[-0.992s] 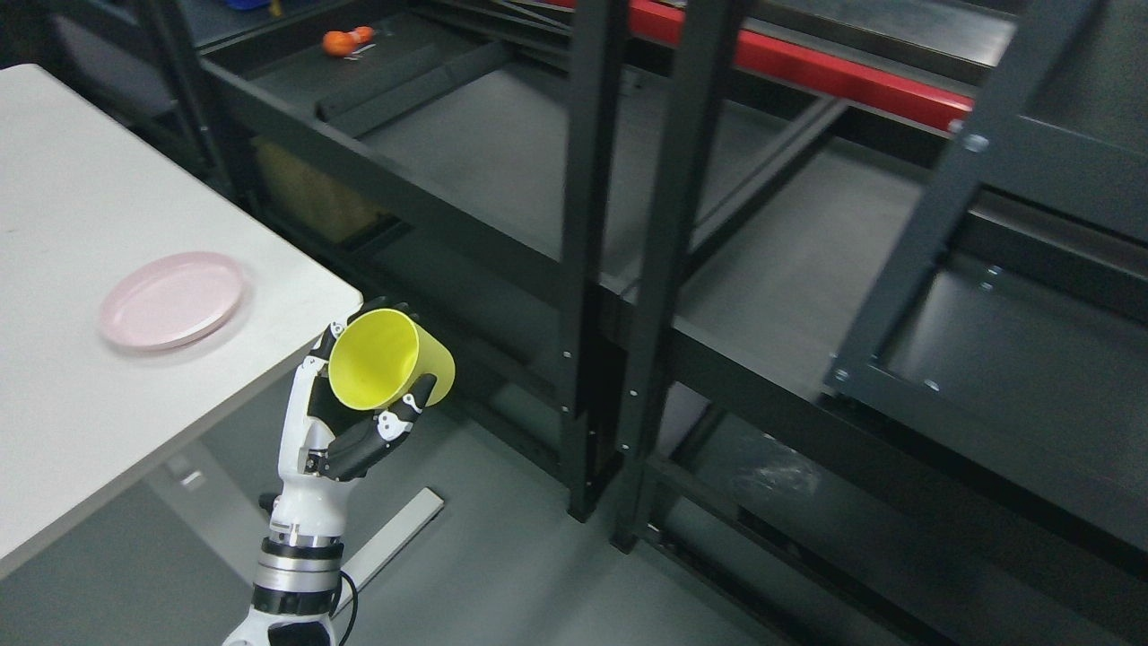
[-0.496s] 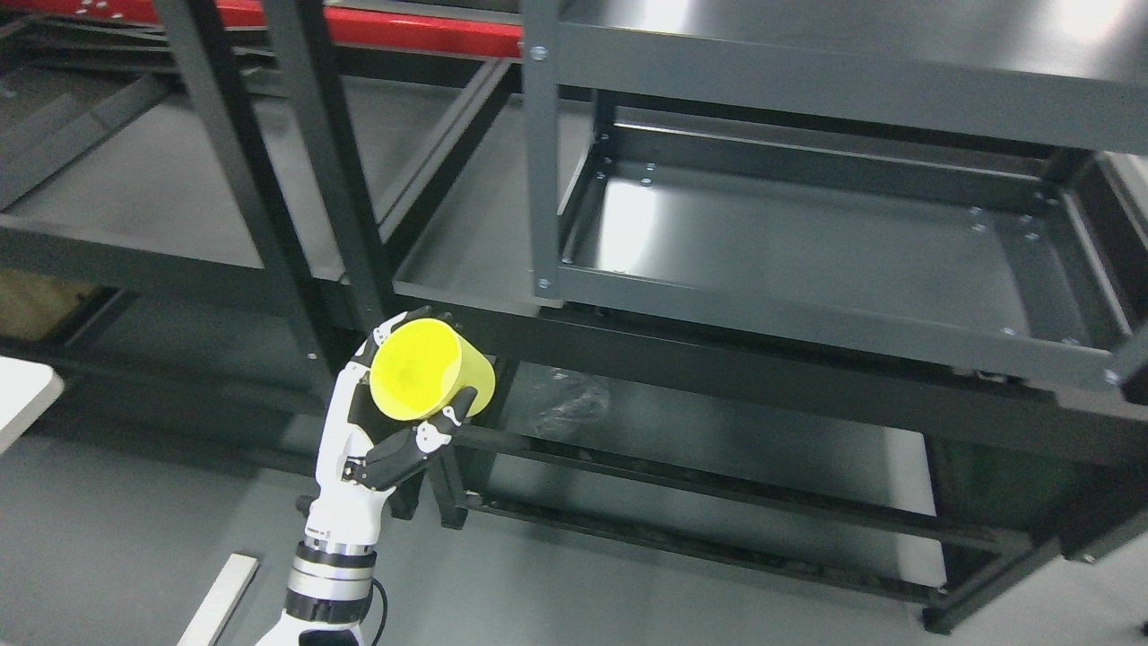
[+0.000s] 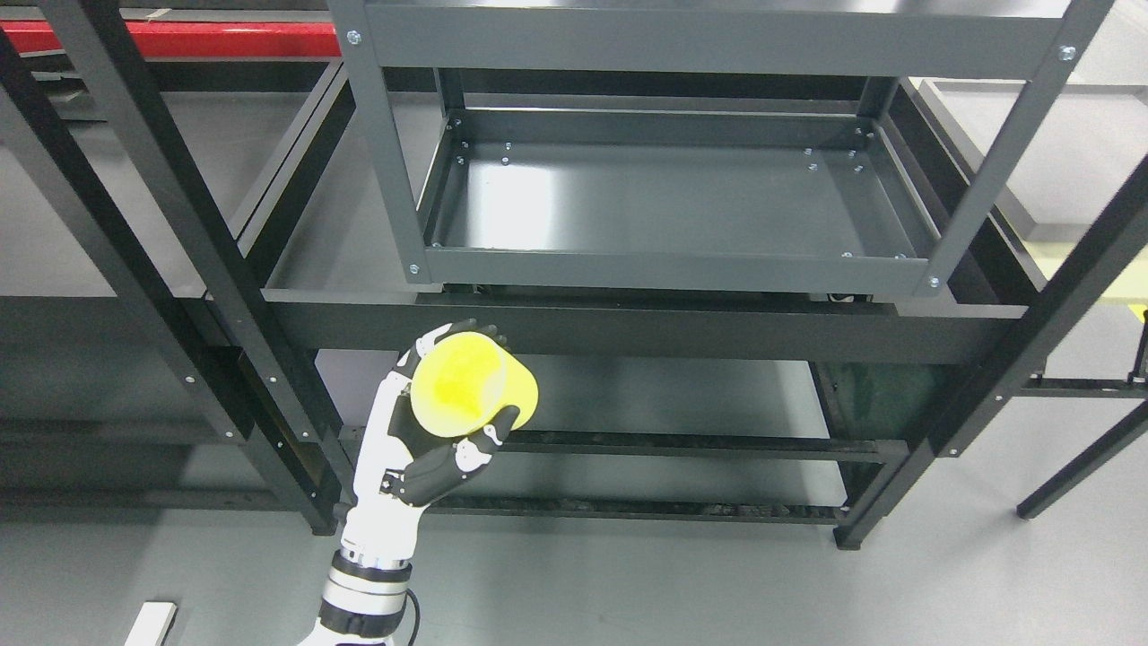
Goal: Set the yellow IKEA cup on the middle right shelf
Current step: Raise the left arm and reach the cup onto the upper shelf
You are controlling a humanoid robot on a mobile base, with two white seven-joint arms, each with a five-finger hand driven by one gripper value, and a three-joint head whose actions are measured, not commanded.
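While I steered the rig from my remote station, the left robot hand (image 3: pixel 448 431) gripped the yellow cup (image 3: pixel 473 397), fingers (image 3: pixel 439 468) wrapped round its wall, the cup tipped on its side with its mouth turned toward the camera. It hung in the air in front of the dark lower crossbeam (image 3: pixel 628 327) of the rack, below and to the left of the grey middle shelf (image 3: pixel 664 202), which stood open and bare beneath a top frame. No right arm showed in the head view.

I judged the lift as the risky part: the cup sat just beneath the crossbeam, and a straight rise could have knocked its rim against that bar or against the shelf's front lip (image 3: pixel 664 267), loosening the hold. Tipped as it was, it also could have rolled once set down unless I righted it first. The grey upright post (image 3: pixel 386 152) at the shelf's left corner narrowed the way in.

I could read no brand or writing on the cup or rack.
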